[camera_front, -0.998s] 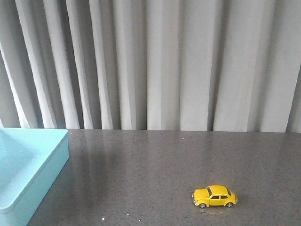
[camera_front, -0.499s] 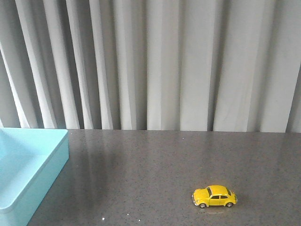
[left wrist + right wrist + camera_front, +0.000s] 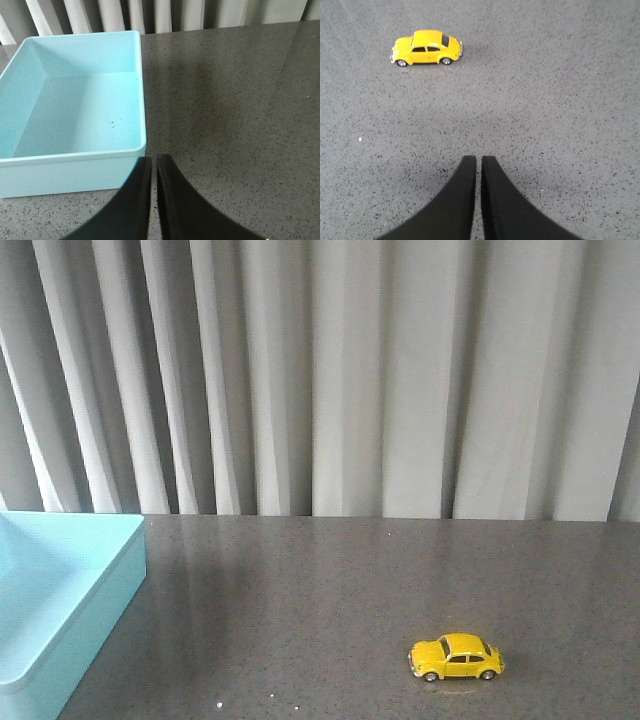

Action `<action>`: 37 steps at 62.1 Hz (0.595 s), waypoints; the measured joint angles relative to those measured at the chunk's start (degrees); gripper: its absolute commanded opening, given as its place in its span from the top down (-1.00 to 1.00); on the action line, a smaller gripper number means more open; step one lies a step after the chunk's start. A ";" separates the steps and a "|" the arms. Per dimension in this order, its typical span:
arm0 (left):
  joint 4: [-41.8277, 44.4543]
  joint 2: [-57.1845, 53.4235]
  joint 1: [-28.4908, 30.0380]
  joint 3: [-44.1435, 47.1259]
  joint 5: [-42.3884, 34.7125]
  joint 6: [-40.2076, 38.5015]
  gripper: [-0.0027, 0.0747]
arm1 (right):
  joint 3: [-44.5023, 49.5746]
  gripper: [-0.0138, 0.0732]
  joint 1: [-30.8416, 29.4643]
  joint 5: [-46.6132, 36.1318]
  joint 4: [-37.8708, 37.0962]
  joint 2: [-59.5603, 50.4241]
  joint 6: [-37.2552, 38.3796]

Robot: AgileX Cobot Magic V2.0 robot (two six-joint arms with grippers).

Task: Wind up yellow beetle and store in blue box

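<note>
The yellow beetle (image 3: 456, 657) stands on its wheels on the dark speckled table, right of centre near the front edge, nose pointing left. The right wrist view shows the yellow beetle (image 3: 426, 48) well ahead of my right gripper (image 3: 478, 159), which is shut with nothing in it. The blue box (image 3: 60, 600) sits at the table's left side, open and with nothing inside. In the left wrist view the blue box (image 3: 75, 120) lies just beyond my left gripper (image 3: 154, 159), shut and holding nothing, near the box's corner. Neither gripper appears in the front view.
A grey pleated curtain (image 3: 320, 380) hangs behind the table's far edge. Bare dark tabletop (image 3: 300, 610) stretches between the box and the toy car. A few white specks (image 3: 219, 703) lie near the front edge.
</note>
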 measured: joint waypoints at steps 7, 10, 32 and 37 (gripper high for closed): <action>0.05 0.74 0.00 0.00 0.13 0.00 0.11 | 0.00 -0.16 0.00 0.12 0.11 1.09 -0.49; 0.05 0.89 0.00 0.00 0.13 0.04 -0.07 | 0.00 -0.35 0.00 0.12 0.11 1.51 -0.49; 0.00 0.99 0.00 0.00 0.25 0.07 -0.42 | 0.00 -0.67 0.00 -0.27 0.39 2.36 -0.61; -0.18 1.03 -0.15 0.00 0.29 0.22 -0.42 | -0.21 -0.64 0.00 -1.09 0.62 2.96 -1.70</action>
